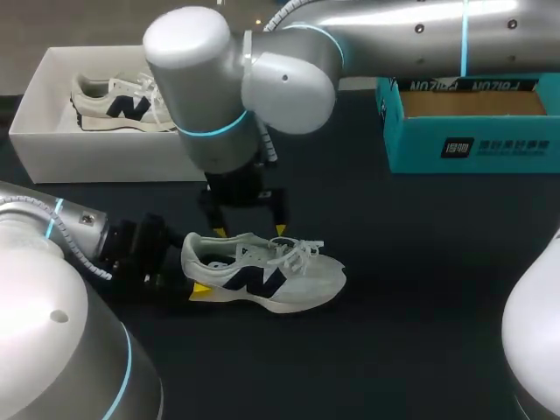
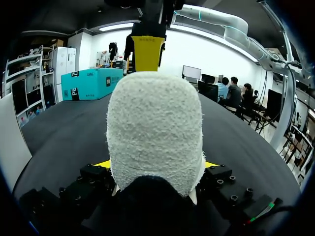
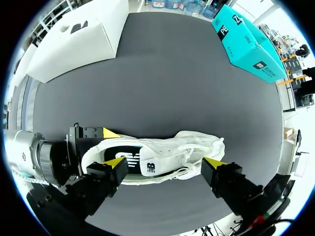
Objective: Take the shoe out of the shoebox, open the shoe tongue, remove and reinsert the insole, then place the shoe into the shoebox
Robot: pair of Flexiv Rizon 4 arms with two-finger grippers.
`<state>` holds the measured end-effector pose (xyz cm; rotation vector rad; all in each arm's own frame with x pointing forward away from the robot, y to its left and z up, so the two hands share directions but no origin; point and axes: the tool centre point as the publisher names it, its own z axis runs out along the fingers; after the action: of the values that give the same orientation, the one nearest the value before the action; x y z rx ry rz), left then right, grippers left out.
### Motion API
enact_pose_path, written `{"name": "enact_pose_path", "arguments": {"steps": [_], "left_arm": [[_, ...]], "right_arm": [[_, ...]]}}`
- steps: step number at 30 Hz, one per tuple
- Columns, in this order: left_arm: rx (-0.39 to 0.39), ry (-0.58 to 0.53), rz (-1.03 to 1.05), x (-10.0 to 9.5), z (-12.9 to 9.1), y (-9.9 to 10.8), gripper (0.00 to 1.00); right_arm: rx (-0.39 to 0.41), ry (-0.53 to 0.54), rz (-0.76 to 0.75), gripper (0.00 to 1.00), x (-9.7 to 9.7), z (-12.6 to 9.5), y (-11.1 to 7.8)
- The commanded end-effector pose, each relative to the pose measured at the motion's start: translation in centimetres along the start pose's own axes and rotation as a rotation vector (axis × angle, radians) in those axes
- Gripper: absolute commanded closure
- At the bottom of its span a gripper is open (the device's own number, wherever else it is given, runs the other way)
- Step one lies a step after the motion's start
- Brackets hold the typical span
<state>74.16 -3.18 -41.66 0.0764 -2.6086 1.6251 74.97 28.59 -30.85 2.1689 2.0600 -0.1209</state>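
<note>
Head view: my left end effector (image 1: 189,273) clamps the fuzzy, rounded heel of the white shoe (image 1: 293,282). My right end effector (image 1: 248,230) hangs above it, fingers apart.

Left arm (image 1: 79,232) low and level, left fingers (image 1: 201,290) clamped; right arm (image 1: 289,79) overhead, right fingers (image 1: 281,229) downward, spread wide.

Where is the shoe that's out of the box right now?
Head view: the shoe stands on the table in front of the white shoebox, its heel clamped by the left end effector, the open right end effector just above it.
</note>
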Motion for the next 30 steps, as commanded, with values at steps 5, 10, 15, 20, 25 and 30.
{"name": "enact_pose_path", "arguments": {"steps": [5, 10, 15, 20, 25, 30], "left_arm": [[0.001, -0.003, 0.000, 0.1, 0.0, 0.0, 1.00], [0.001, -0.003, 0.000, 0.1, 0.0, 0.0, 1.00], [0.001, -0.003, 0.000, 0.1, 0.0, 0.0, 1.00], [0.001, -0.003, 0.000, 0.1, 0.0, 0.0, 1.00], [0.001, -0.003, 0.000, 0.1, 0.0, 0.0, 1.00], [0.001, -0.003, 0.000, 0.1, 0.0, 0.0, 1.00]], "right_arm": [[-0.028, -0.151, 0.181, 0.00, 1.6, 2.4, -0.6], [0.002, -0.190, 0.200, 0.00, 1.6, 3.4, -0.9], [0.017, -0.210, 0.209, 0.00, 1.4, 4.0, -1.8], [0.042, -0.222, 0.249, 0.45, 0.4, 4.3, -2.5], [0.044, -0.236, 0.275, 0.54, -0.5, 3.8, -2.8], [0.035, -0.234, 0.309, 0.70, -1.6, 3.3, -3.0]]}}
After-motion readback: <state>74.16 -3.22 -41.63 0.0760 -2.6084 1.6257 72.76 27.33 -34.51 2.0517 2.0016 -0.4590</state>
